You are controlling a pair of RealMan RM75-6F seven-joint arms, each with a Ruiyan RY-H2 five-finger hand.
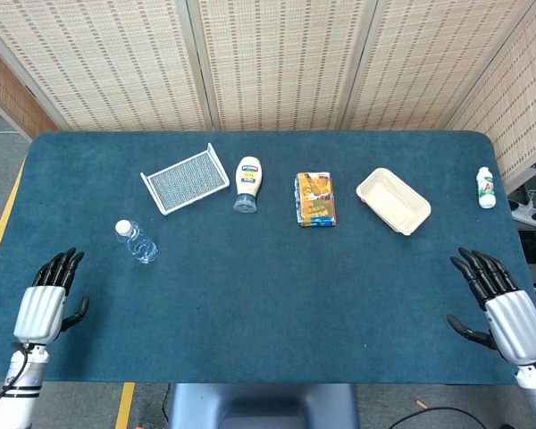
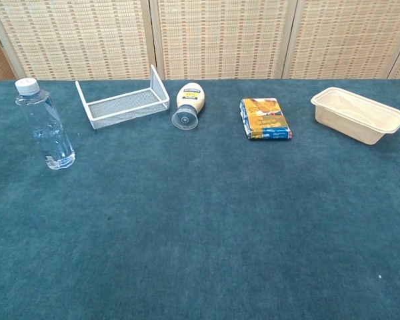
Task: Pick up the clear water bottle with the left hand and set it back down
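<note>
Clear water bottle [image 1: 137, 242] stands upright with a white cap on the blue-carpeted counter [image 1: 268, 304], left side, nearer the front than the white wire tray [image 1: 186, 180]. Left hand [image 1: 45, 299] sits at the front left edge, well apart from the bottle, fingers [image 1: 61, 265] extended and slightly spread, holding nothing. Right hand [image 1: 507, 308] sits at the front right edge, fingers likewise extended, thumb out, empty. Neither hand shows in the chest view. Middle row, left to right: mayonnaise bottle [image 1: 247, 183] lying down, yellow packet [image 1: 314, 198], beige tray [image 1: 393, 201]. Small white bottle [image 1: 486, 188] at far right; label unreadable, possibly a drink.
</note>
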